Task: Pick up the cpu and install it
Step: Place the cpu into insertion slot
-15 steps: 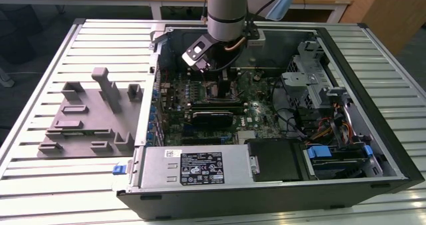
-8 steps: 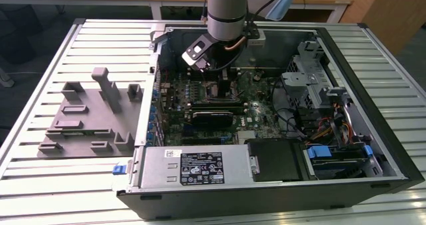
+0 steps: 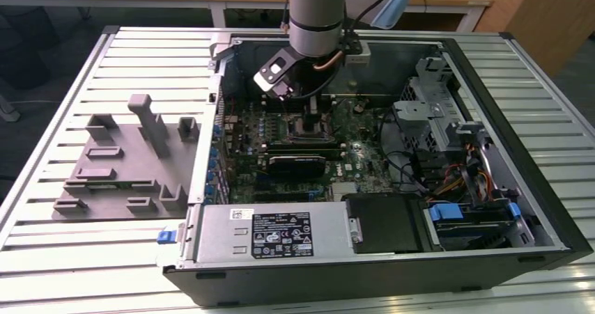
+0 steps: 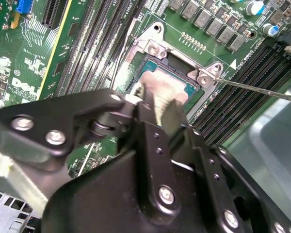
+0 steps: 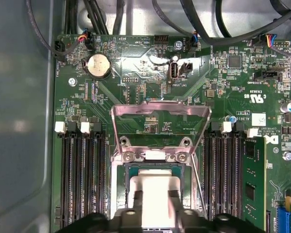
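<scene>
The cpu (image 5: 154, 187), a flat square chip with a silvery top, lies within the black socket frame (image 5: 125, 194) on the green motherboard; it also shows in the second wrist view (image 4: 165, 82). My gripper (image 5: 155, 208) reaches straight down onto it, and its two fingers (image 5: 136, 204) are still open around the silver top. The socket's metal load plate (image 5: 160, 109) stands flipped open, and the thin retention lever (image 4: 262, 90) sticks out sideways. In the exterior view the gripper (image 3: 313, 112) hangs inside the open computer case just above the socket (image 3: 311, 129).
Memory slots (image 5: 82, 179) flank the socket, with one fitted module (image 5: 252, 179). The case holds a power supply (image 3: 269, 234), a drive cage (image 3: 437, 112) and cables (image 3: 456, 178). A grey fixture block (image 3: 121, 168) lies on the slatted table at the exterior view's left.
</scene>
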`<state>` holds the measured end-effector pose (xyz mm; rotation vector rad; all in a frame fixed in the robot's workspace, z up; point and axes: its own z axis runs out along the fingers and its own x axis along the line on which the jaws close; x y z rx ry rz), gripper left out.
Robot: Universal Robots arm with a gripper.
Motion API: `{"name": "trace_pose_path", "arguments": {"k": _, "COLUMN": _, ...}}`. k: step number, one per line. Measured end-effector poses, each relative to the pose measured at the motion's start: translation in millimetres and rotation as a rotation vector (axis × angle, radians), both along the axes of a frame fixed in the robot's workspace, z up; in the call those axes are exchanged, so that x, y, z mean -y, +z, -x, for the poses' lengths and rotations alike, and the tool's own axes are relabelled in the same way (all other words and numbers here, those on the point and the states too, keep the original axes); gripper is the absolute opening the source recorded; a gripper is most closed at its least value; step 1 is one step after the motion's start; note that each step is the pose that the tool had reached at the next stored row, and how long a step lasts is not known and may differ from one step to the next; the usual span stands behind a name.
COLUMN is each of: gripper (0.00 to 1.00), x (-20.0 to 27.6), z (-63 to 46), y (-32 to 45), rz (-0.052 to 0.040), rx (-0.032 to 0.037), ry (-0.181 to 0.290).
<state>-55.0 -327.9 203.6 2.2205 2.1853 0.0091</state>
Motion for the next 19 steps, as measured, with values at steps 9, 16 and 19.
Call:
{"name": "trace_pose_path", "arguments": {"k": 9, "gripper": 0.11, "x": 0.0, "z": 0.6, "y": 0.0, "rz": 0.0, "rx": 0.0, "ry": 0.0}}
{"name": "trace_pose_path", "arguments": {"k": 16, "gripper": 0.11, "x": 0.0, "z": -0.3, "y": -1.5, "rz": 0.0, "rx": -0.0001, "ry": 0.0}}
{"name": "trace_pose_path", "arguments": {"k": 19, "gripper": 0.11, "x": 0.0, "z": -0.8, "y": -1.6, "rz": 0.0002, "rx": -0.0001, "ry": 0.0}}
